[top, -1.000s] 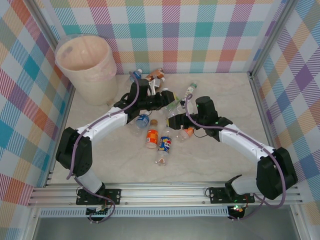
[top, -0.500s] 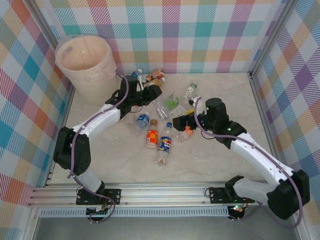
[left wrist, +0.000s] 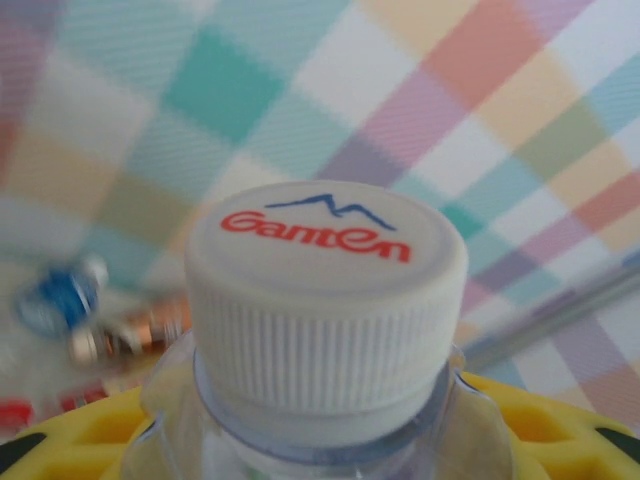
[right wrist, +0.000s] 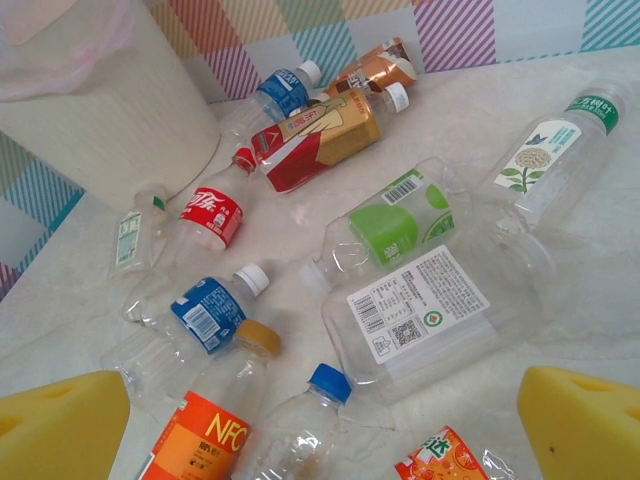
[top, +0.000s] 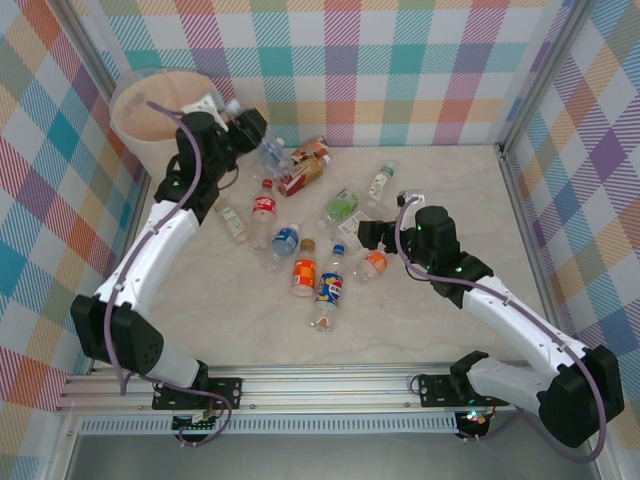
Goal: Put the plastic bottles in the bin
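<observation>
My left gripper is raised beside the rim of the pale bin at the back left. It is shut on a clear bottle with a white cap, which stands between the yellow pads. Several plastic bottles lie loose mid-table: a red-label one, a blue-label one, an orange one and a green-label one. My right gripper hovers well above the table at the pile's right side, open. Below it lie a blue-capped bottle and a flat clear bottle.
Checked walls close in the back and both sides. A brown-label bottle and a blue-label one lie near the bin. A tall bottle lies toward the back right. Bare table stretches in front of the pile.
My left arm lifted out of the pile and swung back-left to the bin's rim with the white-capped bottle. My right gripper opened wide and drew back to the right.
</observation>
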